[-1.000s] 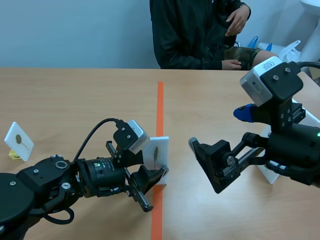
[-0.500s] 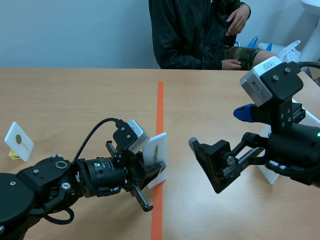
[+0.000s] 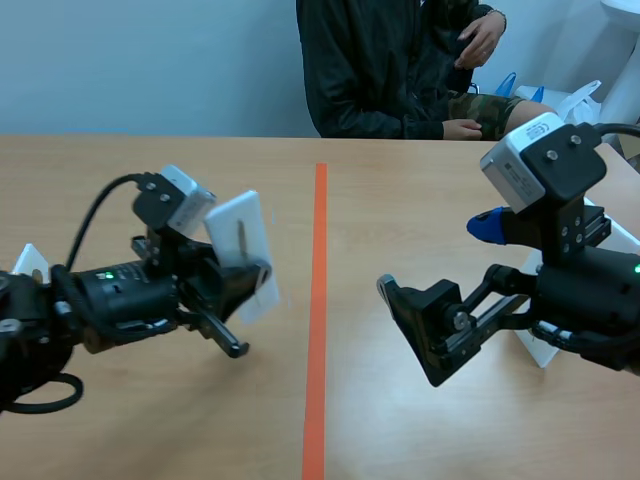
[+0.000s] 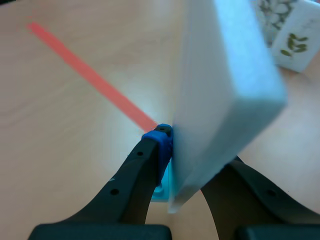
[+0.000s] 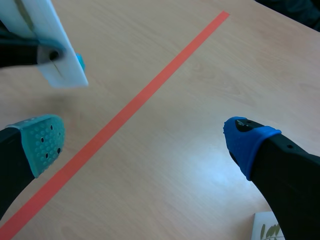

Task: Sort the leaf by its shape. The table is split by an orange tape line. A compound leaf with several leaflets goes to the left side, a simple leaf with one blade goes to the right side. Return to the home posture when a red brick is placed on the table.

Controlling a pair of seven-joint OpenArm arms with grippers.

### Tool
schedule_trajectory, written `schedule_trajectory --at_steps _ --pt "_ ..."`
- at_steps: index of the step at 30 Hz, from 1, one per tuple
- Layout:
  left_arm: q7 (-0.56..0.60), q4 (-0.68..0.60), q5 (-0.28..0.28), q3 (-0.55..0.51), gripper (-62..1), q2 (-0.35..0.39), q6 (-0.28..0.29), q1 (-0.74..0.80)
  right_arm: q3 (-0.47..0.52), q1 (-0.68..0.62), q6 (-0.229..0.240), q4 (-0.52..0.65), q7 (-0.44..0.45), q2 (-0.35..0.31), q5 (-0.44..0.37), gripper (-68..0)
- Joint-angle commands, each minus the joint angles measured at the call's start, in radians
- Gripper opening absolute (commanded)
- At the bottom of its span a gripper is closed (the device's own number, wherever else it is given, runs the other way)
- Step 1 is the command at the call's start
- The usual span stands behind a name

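Leaf card [image 3: 235, 232], a flat white slab, sits clamped in left gripper [image 4: 197, 160]; right gripper [image 5: 145, 141] gapes wide.

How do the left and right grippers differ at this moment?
The left gripper is shut on a white card; the right gripper is open and empty. The left gripper is left of the tape line, the right gripper right of it. Both have black fingers.
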State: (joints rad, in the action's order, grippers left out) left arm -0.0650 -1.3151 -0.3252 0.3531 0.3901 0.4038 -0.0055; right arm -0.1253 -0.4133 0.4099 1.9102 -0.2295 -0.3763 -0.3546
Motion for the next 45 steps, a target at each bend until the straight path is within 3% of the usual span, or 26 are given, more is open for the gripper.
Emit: schedule_trajectory --at_steps 1,9,16,21,29,37,45 --pt "0.0 -0.03 -0.026 -0.042 -57.1 0.004 0.003 0.041 0.01 0.012 -0.003 0.013 0.015 -0.003 -0.004 0.2" --pt "-0.015 -0.184 -0.103 -0.291 -57.1 0.003 0.002 0.251 0.024 0.012 -0.003 0.013 0.014 -0.003 -0.004 0.3" --pt "-0.014 -0.213 -0.106 -0.485 -57.1 -0.069 -0.002 0.349 0.049 0.011 -0.003 0.013 0.014 -0.003 -0.004 0.3" --pt "-0.014 -0.212 -0.105 -0.573 -57.1 -0.116 -0.062 0.357 0.048 0.012 -0.002 0.013 0.014 -0.003 -0.004 0.2" --pt "-0.009 -0.17 0.0 -0.598 -57.1 -0.129 -0.1 0.356 0.048 0.012 -0.002 0.013 0.014 -0.003 -0.004 0.3" --pt "0.057 -0.021 0.0 -0.601 -57.1 -0.129 -0.214 0.31 0.048 0.012 -0.002 0.013 0.014 -0.003 -0.004 0.2" --pt "0.107 0.124 0.0 -0.601 -56.8 -0.129 -0.238 0.222 0.048 0.012 -0.002 0.013 0.014 -0.003 -0.004 0.3"
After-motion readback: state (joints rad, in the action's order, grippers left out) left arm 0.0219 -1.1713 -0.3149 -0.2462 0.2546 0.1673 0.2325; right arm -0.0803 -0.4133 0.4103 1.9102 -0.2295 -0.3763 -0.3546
